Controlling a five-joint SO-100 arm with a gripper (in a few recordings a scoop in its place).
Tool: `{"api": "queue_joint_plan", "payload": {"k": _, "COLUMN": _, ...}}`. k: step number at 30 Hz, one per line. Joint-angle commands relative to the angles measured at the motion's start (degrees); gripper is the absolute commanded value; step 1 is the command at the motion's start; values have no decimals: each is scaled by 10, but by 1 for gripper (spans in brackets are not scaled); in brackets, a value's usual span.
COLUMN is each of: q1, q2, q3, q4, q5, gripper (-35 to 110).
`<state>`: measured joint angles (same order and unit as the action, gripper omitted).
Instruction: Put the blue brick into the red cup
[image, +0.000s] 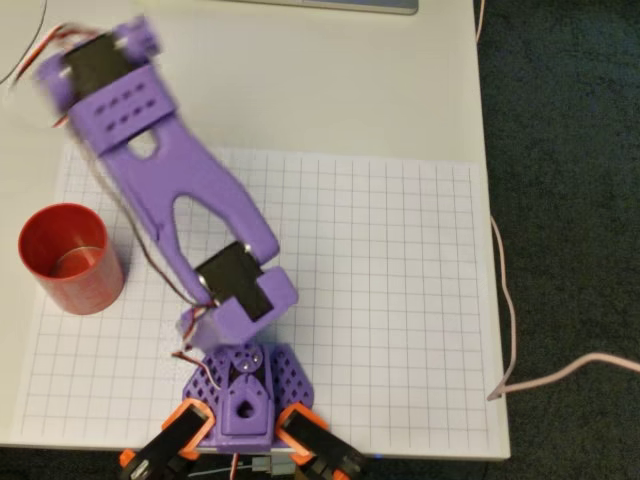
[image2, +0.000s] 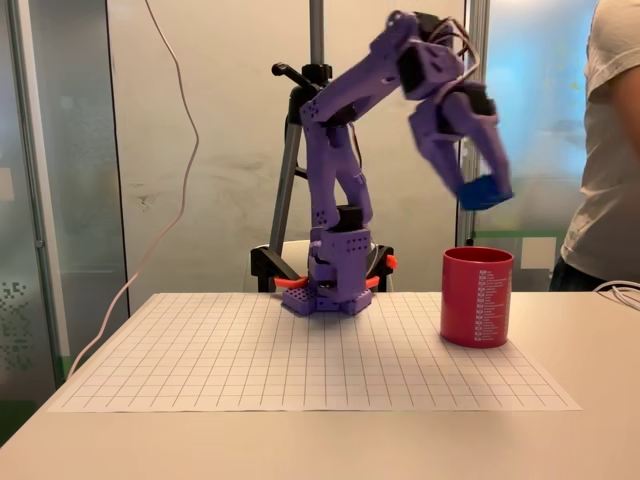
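**Nearly over the cup: release timing is our risk**

Clearly, in the fixed view our jaws (image2: 482, 188) are closed on the blue brick (image2: 484, 192), held well higher than the red cup (image2: 477, 297) but not yet over it. If we let go while the arm is blurred with motion, the brick could clip the rim and bounce onto the grid mat (image2: 300, 350) or the bench (image2: 600, 340).

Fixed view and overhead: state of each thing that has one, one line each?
blue brick: held in the gripper's tips, in the air beyond the cup, slightly tilted.
red cup: upright on the grid mat, open side up, nothing visible inside in the overhead view.
gripper: shut on the brick, pointing down beyond the cup.
grid mat: flat on the table.
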<state>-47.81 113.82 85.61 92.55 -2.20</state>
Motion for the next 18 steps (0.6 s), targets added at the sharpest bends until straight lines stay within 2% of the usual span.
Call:
{"api": "queue_joint_plan", "payload": {"k": 1, "q1": -127, "q2": 57, "q3": 29, "q4": 26, "q5": 22, "gripper": 0}}
{"api": "queue_joint_plan", "payload": {"k": 7, "q1": -207, "q2": 98, "q3": 98, "q4": 44, "q5": 41, "gripper": 0}}
{"api": "queue_joint_plan", "payload": {"k": 18, "q1": -152, "q2": 120, "q3": 173, "q4": 12, "q5": 4, "gripper": 0}}
